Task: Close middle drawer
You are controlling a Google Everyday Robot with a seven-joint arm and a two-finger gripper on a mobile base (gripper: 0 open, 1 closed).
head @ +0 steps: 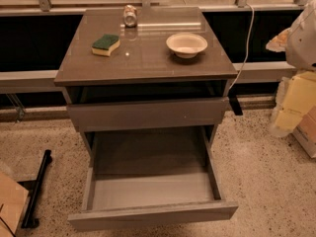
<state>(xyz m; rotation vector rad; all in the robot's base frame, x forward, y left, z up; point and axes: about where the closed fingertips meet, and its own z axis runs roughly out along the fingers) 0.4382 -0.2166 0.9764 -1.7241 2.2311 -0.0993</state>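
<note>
middle drawer drawn far out toward 6 o'clock

the middle drawer [153, 214] stands pulled well out of the cabinet [148, 63], its box reaching toward 6 o'clock and its flat grey-brown front lying at the low edge of the view. the long axis of that front runs from 9 to 3 o'clock, a little tilted, the 3 o'clock end higher. the paler grey box shows only its bare floor and walls.

two drawers show: this one, and the upper drawer [148, 113] at 12 o'clock from it, out only a little, with a dark gap under the cabinet top.

on the top stand three things, one of each. a green-topped yellow sponge [105, 44] is toward 9 o'clock, a pale bowl [186, 44] toward 3 o'clock with only its own pale inside showing, and a can [130, 16] toward 12 o'clock near the back edge. all three are apart from each other.

the gripper [303, 38] is at the frame's edge at about 2 o'clock — a pale bulk cut off by the border, well apart from the middle drawer. how far it is open, and whether it holds anything, i cannot tell.
</note>
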